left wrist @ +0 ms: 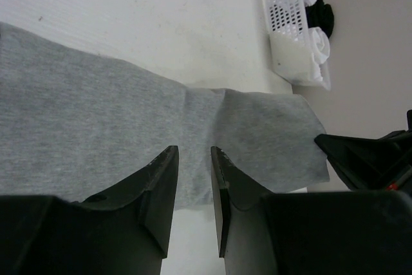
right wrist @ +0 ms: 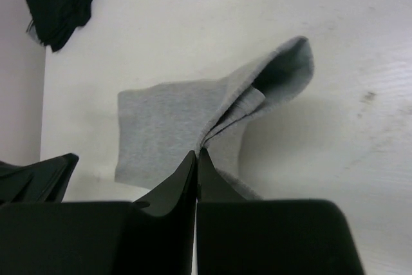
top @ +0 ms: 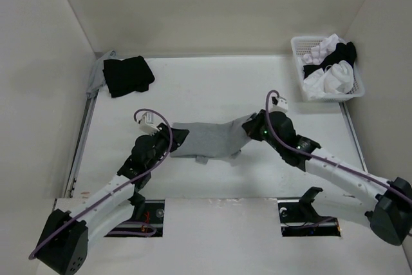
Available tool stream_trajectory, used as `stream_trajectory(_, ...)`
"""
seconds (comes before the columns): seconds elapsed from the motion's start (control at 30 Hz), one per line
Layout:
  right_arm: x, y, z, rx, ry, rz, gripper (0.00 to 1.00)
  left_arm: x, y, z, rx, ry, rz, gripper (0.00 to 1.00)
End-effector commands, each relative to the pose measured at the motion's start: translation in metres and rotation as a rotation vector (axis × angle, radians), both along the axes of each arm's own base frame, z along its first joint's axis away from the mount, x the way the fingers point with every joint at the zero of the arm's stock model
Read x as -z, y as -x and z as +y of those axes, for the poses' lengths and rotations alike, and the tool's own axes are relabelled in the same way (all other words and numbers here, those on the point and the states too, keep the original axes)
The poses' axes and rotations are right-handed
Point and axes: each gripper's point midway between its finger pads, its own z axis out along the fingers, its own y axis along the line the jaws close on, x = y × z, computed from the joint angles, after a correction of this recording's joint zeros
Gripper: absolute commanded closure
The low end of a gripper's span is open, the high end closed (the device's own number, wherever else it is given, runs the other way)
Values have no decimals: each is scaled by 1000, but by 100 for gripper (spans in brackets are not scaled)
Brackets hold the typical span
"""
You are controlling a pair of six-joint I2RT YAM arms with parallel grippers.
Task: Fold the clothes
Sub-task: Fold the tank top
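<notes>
Top external view puts the plain light-grey knit top at the middle of the white counter, spread from 9 to 3 o'clock between your two arms. Your right tool is pinched tight on the 3 o'clock edge, where the cloth gathers into pleats and one flap curls up off the counter. Your left tool sits over the 9 o'clock end with its jaws partly apart and nothing visibly between them. Expect this fabric to be light, limp and stretchy: it will likely sag, drag and crease rather than hold a line. Judging from that, take it at an edge or corner, both layers together, and carry each fold low so the rest does not slide.
</notes>
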Motion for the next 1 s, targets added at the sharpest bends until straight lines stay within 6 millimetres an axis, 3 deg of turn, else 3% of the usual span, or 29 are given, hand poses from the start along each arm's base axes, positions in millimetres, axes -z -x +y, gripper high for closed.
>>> stream_trajectory(0.0, -20, -3, 25, -55, 98, -41, 100, -37, -4, 3, -7, 40, -85, 75)
stream_trajectory(0.2, -35, -1, 110, -204, 211, -54, 100, -53, -7, 38, -96, 23, -103, 75)
stream_trajectory(0.4, -24, 0, 194, -330, 289, -19, 100, -67, -10, 81, -209, 27, -107, 74)
stream_trajectory(0.5, -10, 0, 232, -376, 313, 18, 98, -77, -11, 90, -225, 33, -122, 74)
stream_trajectory(0.63, 15, 2, 272, -412, 296, 66, 74, -80, -12, 87, -222, 45, -122, 72)
stream_trajectory(0.7, 14, 5, 278, -426, 275, 71, 63, -80, -13, 91, -237, 43, -121, 71)
stream_trajectory(0.77, 3, 8, 275, -426, 244, 46, 60, -78, -14, 90, -238, 40, -119, 70)
stream_trajectory(0.87, -20, 15, 258, -421, 176, -20, 60, -71, -17, 87, -235, 41, -102, 70)
stream_trajectory(0.97, -18, 7, 230, -383, 131, -35, 72, -60, -20, 76, -206, 57, -77, 70)
